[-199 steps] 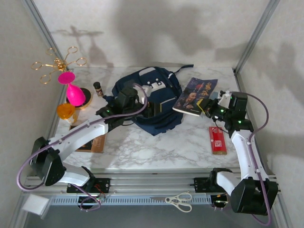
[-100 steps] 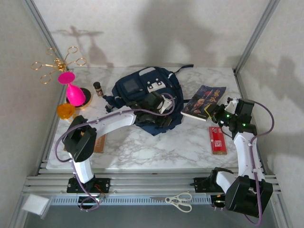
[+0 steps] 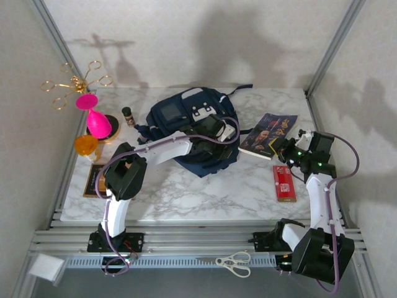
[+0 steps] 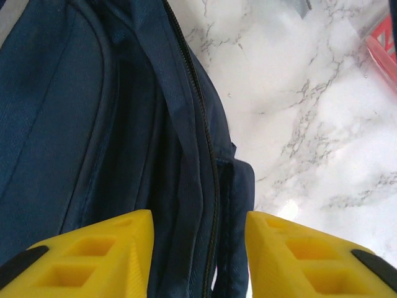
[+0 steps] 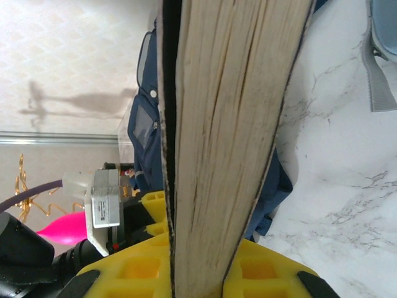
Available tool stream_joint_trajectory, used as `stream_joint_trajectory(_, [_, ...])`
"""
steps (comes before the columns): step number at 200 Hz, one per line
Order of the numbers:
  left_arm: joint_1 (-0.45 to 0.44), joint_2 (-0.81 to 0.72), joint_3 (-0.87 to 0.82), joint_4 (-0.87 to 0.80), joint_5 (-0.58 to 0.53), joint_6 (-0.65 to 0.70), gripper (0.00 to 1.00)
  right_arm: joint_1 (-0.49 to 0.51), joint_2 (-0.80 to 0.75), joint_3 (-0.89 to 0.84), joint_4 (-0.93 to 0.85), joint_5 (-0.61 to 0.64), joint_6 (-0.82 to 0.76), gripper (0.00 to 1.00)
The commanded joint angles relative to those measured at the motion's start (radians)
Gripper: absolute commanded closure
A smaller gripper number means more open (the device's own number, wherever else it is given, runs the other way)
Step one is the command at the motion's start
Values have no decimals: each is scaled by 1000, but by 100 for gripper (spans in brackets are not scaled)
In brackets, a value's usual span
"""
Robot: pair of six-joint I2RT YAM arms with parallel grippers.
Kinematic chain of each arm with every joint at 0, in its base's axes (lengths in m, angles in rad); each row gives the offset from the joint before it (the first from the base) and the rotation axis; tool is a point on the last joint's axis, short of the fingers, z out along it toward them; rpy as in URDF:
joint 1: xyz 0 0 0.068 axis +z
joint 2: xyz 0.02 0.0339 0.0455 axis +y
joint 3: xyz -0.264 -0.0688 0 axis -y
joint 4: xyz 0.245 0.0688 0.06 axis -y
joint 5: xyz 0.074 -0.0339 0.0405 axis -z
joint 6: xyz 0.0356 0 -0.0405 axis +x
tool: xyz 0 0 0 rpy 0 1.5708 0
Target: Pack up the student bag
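Note:
The student bag (image 3: 180,121) is navy blue and lies flat at the middle of the marble table. My left gripper (image 3: 216,148) hangs over the bag's right side. In the left wrist view, its yellow fingers (image 4: 93,254) stand open astride the zipper seam (image 4: 208,155), with a fold of the bag's fabric (image 4: 74,124) in the gap. My right gripper (image 3: 282,149) is shut on a thick paperback book (image 3: 268,132) to the right of the bag. In the right wrist view the book's page edge (image 5: 229,124) stands upright between the yellow fingers (image 5: 139,273), and the bag (image 5: 141,133) lies behind it.
A red flat box (image 3: 284,182) lies near the right arm. At the left stand a pink goblet-shaped item (image 3: 94,121), an orange cup (image 3: 85,144), a small dark bottle (image 3: 127,115) and a gold wire rack (image 3: 74,81). Scissors (image 3: 234,262) rest on the front rail.
My left arm has reached rightward across the bag, and its jaws have narrowed. The right gripper has drawn the book a little to the right, away from the bag.

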Motion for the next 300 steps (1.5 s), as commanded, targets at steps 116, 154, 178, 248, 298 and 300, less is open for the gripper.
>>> stream_joint_trajectory(116, [43, -5, 33, -5, 20, -7, 75, -17, -36, -21, 47, -69, -40, 100])
stream_joint_trajectory(154, [52, -6, 15, 6, 28, -16, 81, -17, -36, -24, 47, -72, -42, 100])
stream_joint_trajectory(178, [57, -7, 18, 17, 21, -24, 87, -16, -37, -30, 47, -76, -49, 100])
stream_joint_trajectory(248, [57, -128, 129, -48, -47, -13, 100, 8, -31, -57, 40, -153, -76, 100])
stream_joint_trajectory(298, [57, -231, 256, -134, -152, 38, 100, 282, 23, -116, 296, -115, 109, 100])
stream_joint_trajectory(300, [57, -233, 261, -136, -157, 40, 100, 295, 33, -114, 305, -109, 113, 100])
